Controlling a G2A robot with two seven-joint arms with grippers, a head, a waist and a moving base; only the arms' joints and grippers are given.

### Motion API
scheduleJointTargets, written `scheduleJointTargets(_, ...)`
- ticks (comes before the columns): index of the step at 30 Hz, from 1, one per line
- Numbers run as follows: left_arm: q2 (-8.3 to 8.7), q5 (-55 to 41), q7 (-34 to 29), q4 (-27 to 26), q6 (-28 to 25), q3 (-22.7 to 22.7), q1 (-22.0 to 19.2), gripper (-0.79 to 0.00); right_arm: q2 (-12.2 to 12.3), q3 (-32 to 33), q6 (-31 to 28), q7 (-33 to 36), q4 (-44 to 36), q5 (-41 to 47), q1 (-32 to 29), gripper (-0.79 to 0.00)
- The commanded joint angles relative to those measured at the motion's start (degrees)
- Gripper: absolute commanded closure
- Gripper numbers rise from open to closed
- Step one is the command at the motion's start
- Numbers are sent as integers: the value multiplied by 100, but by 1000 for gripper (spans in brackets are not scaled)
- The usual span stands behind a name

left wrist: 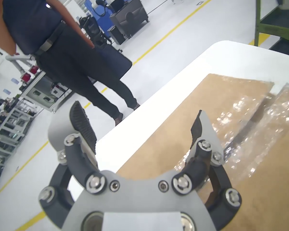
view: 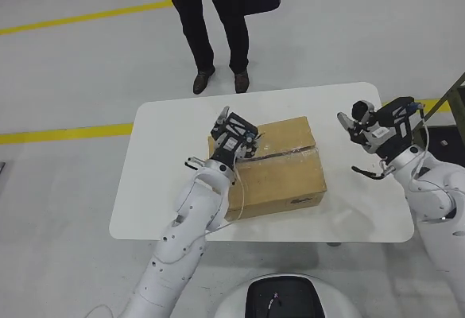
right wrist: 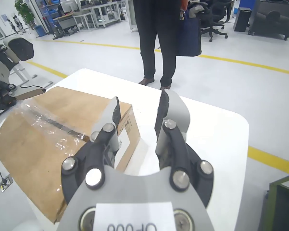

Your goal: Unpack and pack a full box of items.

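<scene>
Right wrist view: white label (right wrist: 123, 144) on the end of the box (right wrist: 38, 140).

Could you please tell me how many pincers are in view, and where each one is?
2. The left pincer hangs open above the box's far left corner. The right pincer is open above the table's right part, apart from the box. None seems hidden.

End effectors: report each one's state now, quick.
Left end effector: open, empty, above the cardboard box.
Right end effector: open, empty, above the table beside the box.
</scene>
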Motion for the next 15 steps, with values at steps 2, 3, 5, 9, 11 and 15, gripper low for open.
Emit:
scheduleJointTargets(2, 116, 35, -151, -521, -90, -598, 570, -785, -5, -105, 59, -162, -145, -120, -25, 0)
scheduleJointTargets(3, 149, 76, -198, -667, -115, -767, 738, -711, -8, -158, 68, -218, -196, -168, -31, 0)
scheduleJointTargets(5, 205, 122, -257, -955, -161, -1068, 1082, -237, -23, -279, 92, -345, -254, -132, -59, 0)
scheduleJointTargets(9, 293, 251, -340, -1461, -296, -1544, 1694, 0, -49, -521, 177, -538, -355, -197, -94, 0)
scheduleJointTargets(11, 325, 338, -408, -1639, -291, -1755, 1980, 0, -70, -681, 202, -645, -408, -180, -119, 0)
scheduleJointTargets(15, 364, 244, -545, -1852, -210, -2166, 2500, 0, -135, -1189, 291, -893, -554, -284, -135, 0)
